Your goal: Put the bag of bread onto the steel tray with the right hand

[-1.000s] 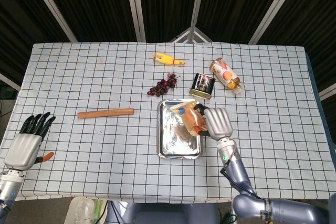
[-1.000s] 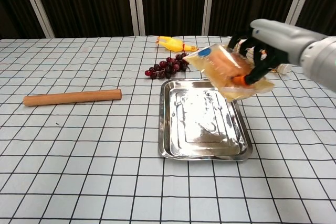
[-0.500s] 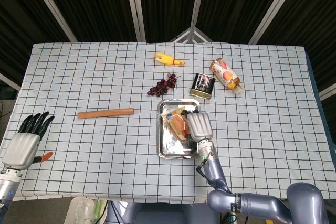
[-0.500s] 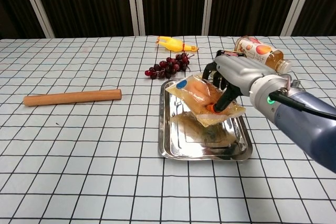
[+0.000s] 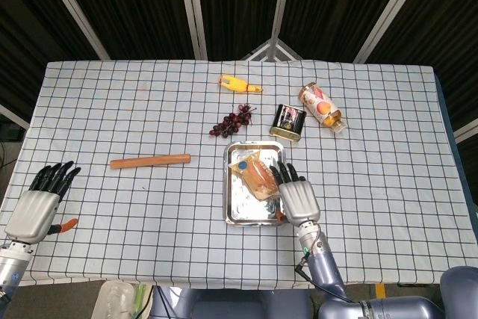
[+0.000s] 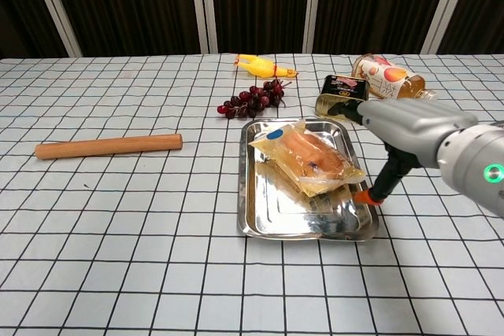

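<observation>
checkered table (image 5: 388,184): bag of bread (image 6: 307,159), label unreadable, on steel tray (image 6: 256,214).

clear bread bag (image 6: 307,157) lies in steel tray (image 6: 256,214).

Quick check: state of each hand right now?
Left hand: open, holding nothing.
Right hand: open, fingers spread, beside the bag of bread lying on the steel tray.
</observation>
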Motion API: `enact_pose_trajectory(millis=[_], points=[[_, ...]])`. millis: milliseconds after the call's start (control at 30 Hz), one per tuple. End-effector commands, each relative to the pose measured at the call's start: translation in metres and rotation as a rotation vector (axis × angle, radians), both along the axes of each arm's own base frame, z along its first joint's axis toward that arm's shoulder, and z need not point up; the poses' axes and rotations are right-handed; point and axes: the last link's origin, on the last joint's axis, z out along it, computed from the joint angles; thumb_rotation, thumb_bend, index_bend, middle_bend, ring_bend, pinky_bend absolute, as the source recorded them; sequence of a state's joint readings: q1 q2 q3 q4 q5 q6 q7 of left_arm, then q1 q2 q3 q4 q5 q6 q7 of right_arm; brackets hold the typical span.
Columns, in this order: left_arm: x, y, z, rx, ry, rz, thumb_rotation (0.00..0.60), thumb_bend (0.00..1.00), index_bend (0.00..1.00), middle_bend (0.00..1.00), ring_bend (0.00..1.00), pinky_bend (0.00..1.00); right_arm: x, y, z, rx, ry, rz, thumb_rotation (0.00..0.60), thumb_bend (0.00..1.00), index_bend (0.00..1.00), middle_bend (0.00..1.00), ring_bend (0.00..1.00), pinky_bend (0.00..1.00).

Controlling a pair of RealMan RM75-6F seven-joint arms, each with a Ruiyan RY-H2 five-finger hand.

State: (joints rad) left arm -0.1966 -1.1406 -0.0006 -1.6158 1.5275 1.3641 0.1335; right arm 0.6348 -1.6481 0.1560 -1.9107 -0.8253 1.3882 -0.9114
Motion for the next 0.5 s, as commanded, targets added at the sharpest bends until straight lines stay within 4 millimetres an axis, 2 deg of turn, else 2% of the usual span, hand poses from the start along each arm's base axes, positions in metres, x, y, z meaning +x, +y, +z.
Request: enact_pose_trajectory(millis=[33,67,133,233,267,367,433,500], points=[[-0.001,-0.001,0.001,0.002,0.001,-0.001,0.600,0.05,0.00,0.00,0.00,0.04,-0.016,0.016,0.037,-0.100,0.030,0.032,0.600,0.25,0.00,0.00,0.00,0.12],[-0.001,-0.001,0.002,0.003,0.000,-0.001,0.600,0.05,0.00,0.00,0.00,0.04,-0.025,0.020,0.050,-0.144,0.053,0.044,0.600,0.25,0.00,0.00,0.00,0.06],[-0.001,-0.001,0.003,0.007,0.002,-0.004,0.600,0.05,0.00,0.00,0.00,0.04,-0.049,0.030,0.072,-0.224,0.105,0.058,0.600,0.25,0.00,0.00,0.00,0.00],[0.000,-0.003,0.003,0.012,0.001,-0.011,0.600,0.05,0.00,0.00,0.00,0.04,-0.093,0.052,0.100,-0.309,0.168,0.054,0.600,0.25,0.00,0.00,0.00,0.00],[0.001,-0.004,0.004,0.016,0.000,-0.016,0.600,0.05,0.00,0.00,0.00,0.04,-0.115,0.065,0.111,-0.341,0.190,0.041,0.600,0.25,0.00,0.00,0.00,0.00],[0.003,-0.007,0.004,0.023,-0.007,-0.028,0.600,0.05,0.00,0.00,0.00,0.04,-0.165,0.093,0.134,-0.440,0.261,0.028,0.600,0.25,0.00,0.00,0.00,0.00],[0.005,-0.009,0.003,0.022,-0.010,-0.033,0.600,0.05,0.00,0.00,0.00,0.04,-0.189,0.102,0.137,-0.434,0.282,-0.002,0.600,0.25,0.00,0.00,0.00,0.00],[0.006,-0.010,0.001,0.017,-0.006,-0.037,0.600,0.05,0.00,0.00,0.00,0.04,-0.197,0.104,0.142,-0.430,0.245,-0.045,0.600,0.25,0.00,0.00,0.00,0.00]])
